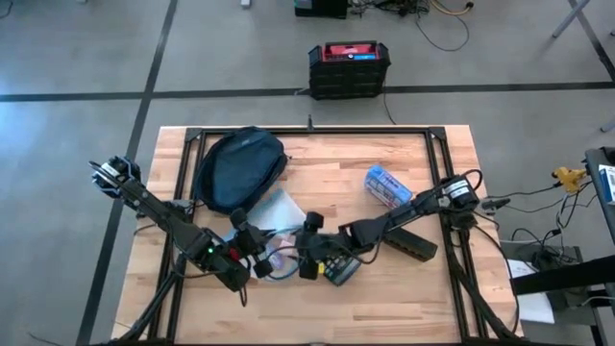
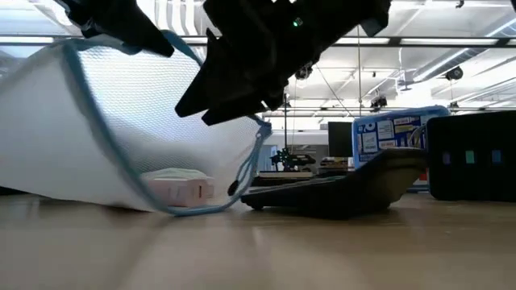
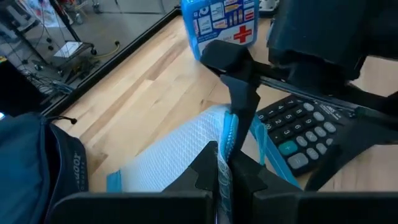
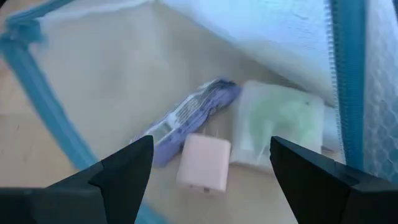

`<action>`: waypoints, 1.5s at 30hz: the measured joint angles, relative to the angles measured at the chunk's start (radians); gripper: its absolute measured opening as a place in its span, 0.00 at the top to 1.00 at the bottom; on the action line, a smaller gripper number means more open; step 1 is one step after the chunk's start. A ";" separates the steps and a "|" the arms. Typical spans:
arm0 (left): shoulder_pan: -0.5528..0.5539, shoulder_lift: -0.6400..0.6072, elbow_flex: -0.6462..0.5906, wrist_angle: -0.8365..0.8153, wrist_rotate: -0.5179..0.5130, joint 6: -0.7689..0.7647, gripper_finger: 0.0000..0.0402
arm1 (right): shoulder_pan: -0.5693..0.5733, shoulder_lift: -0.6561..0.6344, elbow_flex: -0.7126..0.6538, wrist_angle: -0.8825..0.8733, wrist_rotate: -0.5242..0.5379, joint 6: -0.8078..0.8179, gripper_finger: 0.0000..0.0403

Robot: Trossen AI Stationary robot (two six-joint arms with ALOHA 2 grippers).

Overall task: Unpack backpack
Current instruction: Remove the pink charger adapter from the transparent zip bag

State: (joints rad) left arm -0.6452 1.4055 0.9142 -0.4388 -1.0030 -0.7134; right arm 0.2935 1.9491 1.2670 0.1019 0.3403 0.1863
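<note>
A dark navy backpack (image 1: 238, 168) lies on its back at the table's far left. Near the front edge, my left gripper (image 3: 222, 163) is shut on a clear mesh zip bag (image 2: 121, 121) with blue trim. My right gripper (image 4: 211, 168) stands open at the bag's mouth and looks inside. There lie a purple packet (image 4: 186, 115), a small pink block (image 4: 202, 162) and a pale green packet (image 4: 273, 124). My left gripper pinches the bag's blue zipper edge (image 3: 229, 134) between its two fingers, coming from the table's left and slanting down. That edge is held up, and the bag's lower part (image 2: 181, 208) rests on the table. Whether my right gripper touches the bag, I cannot tell.
A black calculator (image 1: 338, 269) lies just right of the bag. A blue first-aid box (image 1: 387, 185) and a flat black case (image 1: 413, 242) lie toward the right. On the floor past the far edge stands a black box with a red top (image 1: 348, 62).
</note>
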 joint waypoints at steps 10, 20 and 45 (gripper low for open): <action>0.010 -0.001 0.000 0.012 -0.001 -0.001 1.00 | 0.013 0.119 -0.009 0.130 0.025 0.030 0.21; 0.009 0.000 0.000 0.005 0.026 -0.001 1.00 | -0.062 0.214 0.040 0.135 -0.033 0.004 0.26; -0.118 0.000 -0.329 0.178 0.229 -0.084 1.00 | -0.055 0.131 0.043 0.012 -0.152 -0.142 0.58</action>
State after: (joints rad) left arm -0.7636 1.4059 0.5853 -0.2606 -0.7738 -0.7979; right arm 0.2380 2.0806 1.3102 0.1137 0.1886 0.0441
